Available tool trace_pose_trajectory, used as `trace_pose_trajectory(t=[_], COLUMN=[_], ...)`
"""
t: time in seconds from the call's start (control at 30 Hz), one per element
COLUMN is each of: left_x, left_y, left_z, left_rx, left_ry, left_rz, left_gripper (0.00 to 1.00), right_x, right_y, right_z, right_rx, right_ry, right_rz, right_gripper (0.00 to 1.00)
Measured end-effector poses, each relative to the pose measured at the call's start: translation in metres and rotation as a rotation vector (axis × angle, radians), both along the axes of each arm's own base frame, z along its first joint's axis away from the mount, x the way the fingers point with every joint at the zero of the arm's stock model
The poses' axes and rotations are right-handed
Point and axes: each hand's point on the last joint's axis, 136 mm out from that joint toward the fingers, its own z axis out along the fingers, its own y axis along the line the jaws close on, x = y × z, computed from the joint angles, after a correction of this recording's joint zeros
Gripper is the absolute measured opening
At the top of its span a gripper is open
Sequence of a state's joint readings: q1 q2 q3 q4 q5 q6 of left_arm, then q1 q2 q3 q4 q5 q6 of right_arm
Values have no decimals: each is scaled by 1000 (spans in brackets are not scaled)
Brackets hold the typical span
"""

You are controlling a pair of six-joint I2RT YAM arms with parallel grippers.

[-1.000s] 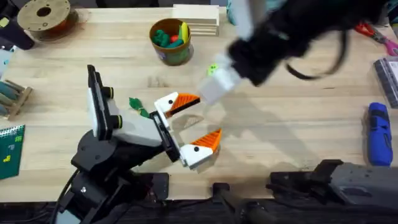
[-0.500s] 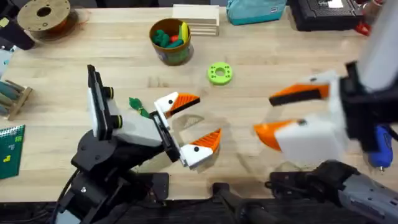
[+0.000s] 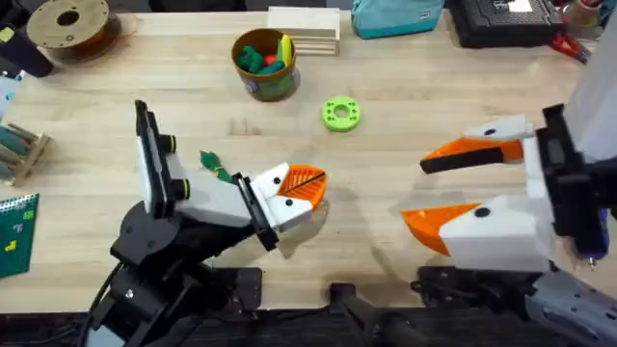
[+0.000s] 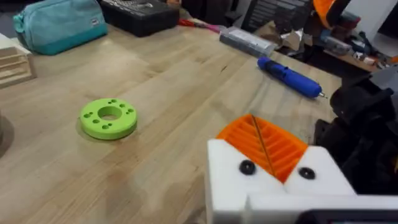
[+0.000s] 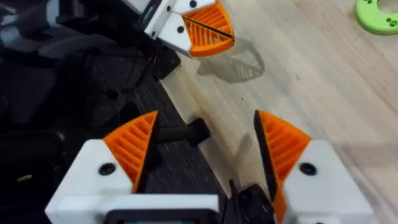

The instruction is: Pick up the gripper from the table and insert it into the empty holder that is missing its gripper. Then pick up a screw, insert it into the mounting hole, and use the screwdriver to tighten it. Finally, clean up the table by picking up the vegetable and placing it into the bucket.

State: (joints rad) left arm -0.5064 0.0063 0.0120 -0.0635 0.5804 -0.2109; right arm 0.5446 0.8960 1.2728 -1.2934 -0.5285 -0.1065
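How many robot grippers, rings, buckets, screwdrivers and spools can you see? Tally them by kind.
Robot grippers: 2, the left gripper and the right gripper
lime-green ring: 1
bucket: 1
blue screwdriver: 1
filament spool: 1
Total: 6

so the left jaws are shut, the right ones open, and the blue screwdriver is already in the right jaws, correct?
Not quite. The right gripper is open but empty. The screwdriver lies on the table, as the left wrist view shows. The left gripper is shut, as you say.
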Motion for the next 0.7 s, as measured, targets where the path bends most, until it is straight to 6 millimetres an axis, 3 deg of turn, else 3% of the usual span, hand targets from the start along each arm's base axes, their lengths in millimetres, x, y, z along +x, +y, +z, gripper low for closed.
trace_pose_trajectory(t=[0.13,0.23,0.53,0.7], left_x=[0,0,0,0], left_y=[0,0,0,0], left_z=[0,0,0,0], left_rx=[0,0,0,0], left_ry=[0,0,0,0], left_rz=[0,1,1,1], left_gripper=[9,7,7,7], right_x=[3,8,22,43], right_y=[2,5,13,1], right_z=[-4,-8,-26,-43], right_rx=[-13,-25,-81,-171], right_ry=[18,37,122,156], right_rz=[3,5,2,-119], right_gripper=[878,947,952,955])
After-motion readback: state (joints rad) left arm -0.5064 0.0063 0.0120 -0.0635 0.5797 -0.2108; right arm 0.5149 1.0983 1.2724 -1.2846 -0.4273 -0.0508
